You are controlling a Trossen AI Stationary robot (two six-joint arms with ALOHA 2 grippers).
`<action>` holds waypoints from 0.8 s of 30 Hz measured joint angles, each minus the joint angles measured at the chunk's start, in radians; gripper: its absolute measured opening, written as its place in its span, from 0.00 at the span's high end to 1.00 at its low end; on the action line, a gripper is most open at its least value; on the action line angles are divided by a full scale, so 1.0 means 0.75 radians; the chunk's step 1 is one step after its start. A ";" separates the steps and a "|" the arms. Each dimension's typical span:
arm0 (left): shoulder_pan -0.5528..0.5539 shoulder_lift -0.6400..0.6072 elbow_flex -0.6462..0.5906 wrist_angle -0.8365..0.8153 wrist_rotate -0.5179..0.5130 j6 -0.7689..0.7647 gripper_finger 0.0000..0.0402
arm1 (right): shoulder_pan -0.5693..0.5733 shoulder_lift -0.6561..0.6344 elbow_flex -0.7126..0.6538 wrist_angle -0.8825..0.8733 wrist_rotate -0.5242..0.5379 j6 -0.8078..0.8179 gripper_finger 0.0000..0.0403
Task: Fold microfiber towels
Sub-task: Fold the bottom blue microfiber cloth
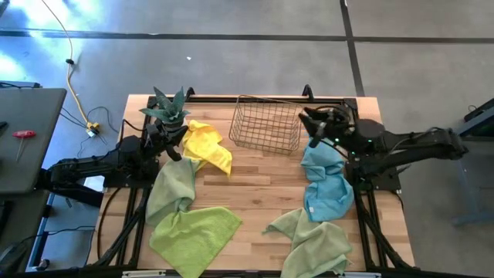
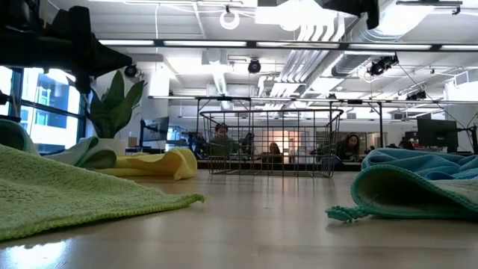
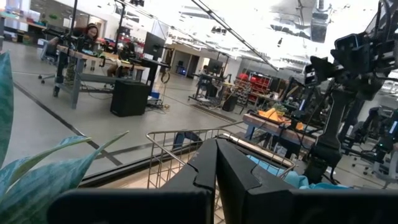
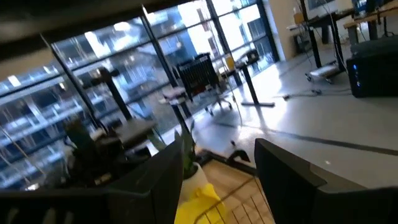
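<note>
Several microfiber towels lie loose on the wooden table. A yellow one lies by the potted plant. A pale sage one runs down onto a lime green one at the near left. A light blue one lies at the right, with another green one in front of it. My left gripper is shut and empty, raised between the plant and the yellow towel; its closed fingers show in the left wrist view. My right gripper is open and empty, raised over the blue towel's far end.
A wire basket stands at the far middle of the table, between the two grippers. The spiky potted plant stands at the far left, close to my left gripper. Bare wood shows in the table's middle. People sit at desks in the room behind.
</note>
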 joint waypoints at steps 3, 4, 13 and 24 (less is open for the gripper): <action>0.000 0.000 0.000 0.020 0.001 -0.040 1.00 | 0.000 0.086 0.044 -0.008 0.000 0.027 0.53; 0.000 0.000 0.000 0.028 0.001 -0.062 1.00 | 0.001 0.114 0.056 -0.007 0.000 0.056 0.53; 0.000 -0.001 0.000 0.152 -0.155 -0.178 1.00 | 0.055 0.369 0.096 -0.042 -0.186 0.566 0.53; 0.000 -0.001 0.000 0.150 0.118 -0.683 1.00 | 0.261 0.639 0.097 -0.240 -0.675 1.115 0.53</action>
